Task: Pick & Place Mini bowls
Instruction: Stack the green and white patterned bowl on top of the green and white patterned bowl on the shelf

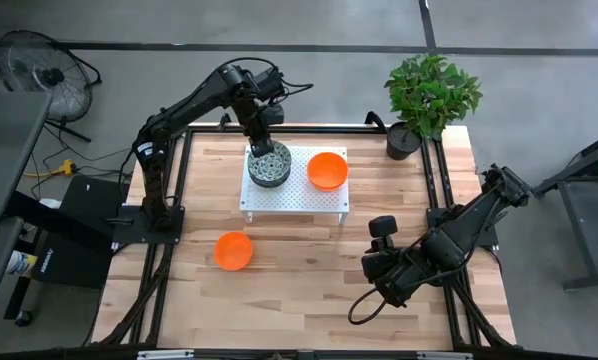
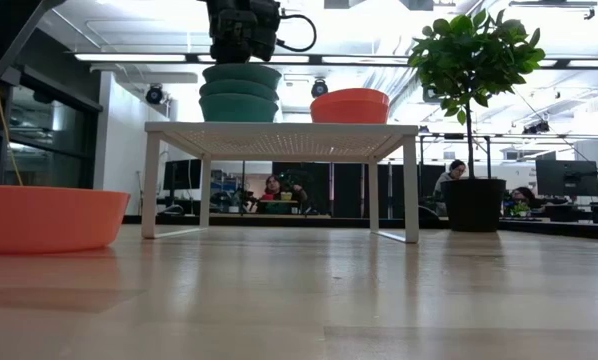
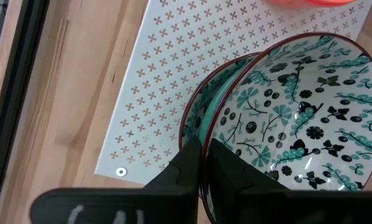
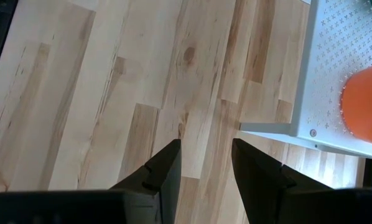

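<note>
A stack of speckled green-and-white mini bowls (image 1: 270,166) (image 2: 239,93) stands on a white perforated stand (image 1: 294,199) (image 2: 279,128). My left gripper (image 1: 262,148) (image 3: 201,148) comes down on the stack and is shut on the top bowl (image 3: 298,106). An orange-red bowl (image 1: 327,170) (image 2: 349,105) sits beside the stack on the stand. Another orange-red bowl (image 1: 233,251) (image 2: 41,217) rests on its base on the table in front of the stand. My right gripper (image 1: 371,268) (image 4: 206,146) waits open over bare wood near the table's right near side. My left gripper pinches the top patterned bowl's rim (image 3: 203,134) on the far side of the stack, one finger (image 3: 232,171) inside the bowl and one (image 3: 185,168) outside its wall. The fingers come from above, pointing down. The bowl sits nested in the stack below it.
A potted plant in a black pot (image 1: 426,100) (image 2: 474,110) stands at the table's far right corner. The stand's corner and an orange bowl (image 4: 363,102) show in the right wrist view. Bare wood lies between the stand and the near edge. People sit in the room beyond.
</note>
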